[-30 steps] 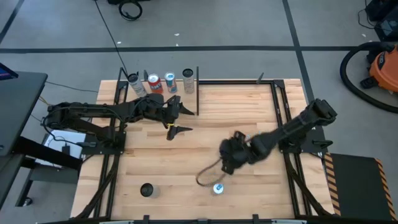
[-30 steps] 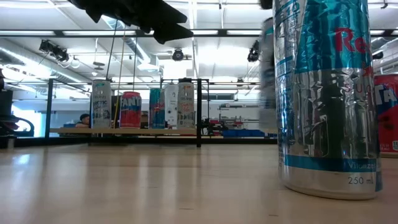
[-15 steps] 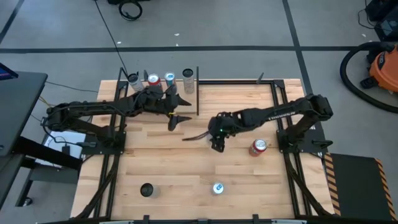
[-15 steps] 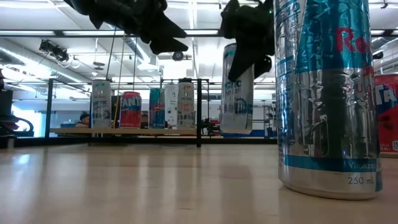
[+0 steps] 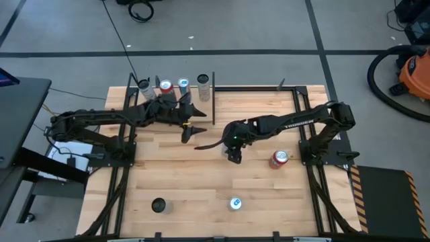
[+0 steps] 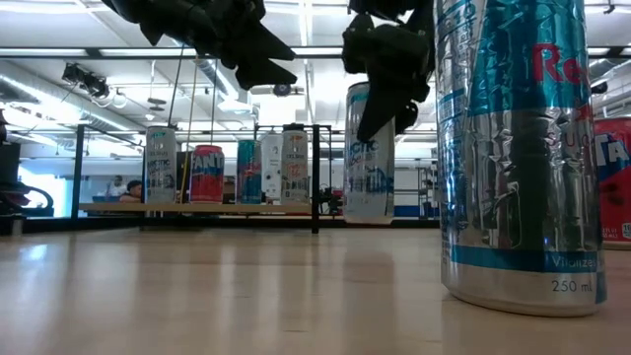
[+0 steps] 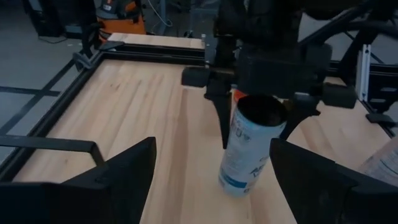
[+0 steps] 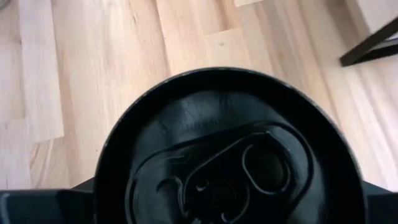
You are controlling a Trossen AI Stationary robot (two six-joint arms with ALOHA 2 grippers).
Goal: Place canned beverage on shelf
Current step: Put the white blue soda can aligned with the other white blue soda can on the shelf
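My right gripper (image 5: pixel 232 142) is shut on a white-and-blue can (image 7: pixel 252 152) with a black top (image 8: pixel 217 162), over the middle of the table. In the low view the can (image 6: pixel 370 148) hangs under the gripper (image 6: pixel 389 69). My left gripper (image 5: pixel 196 121) stands open and empty just left of it, its fingers pointing at the can. The shelf (image 5: pixel 201 101), a pale panel with black rods, is at the far left and carries several upright cans (image 6: pixel 222 173). My right gripper pinches the can near its top rim (image 7: pixel 261 112), one finger (image 7: pixel 221 118) on each side of it. The fingers come from above, slanting down. The can hangs tilted below them, its bottom close to the table; whether it touches the table I cannot tell.
A red can (image 5: pixel 279 158) stands right of the held one. A silver-blue can (image 5: pixel 235 203) and a black-topped can (image 5: pixel 158 205) stand near the front edge. Black frame rails (image 5: pixel 306 128) run along the table's sides.
My right gripper has swung from near the table's front toward the far edge and left, carrying the can toward my left gripper. The can has sunk a little in the last half second and hangs more upright. My left gripper has rolled slightly.
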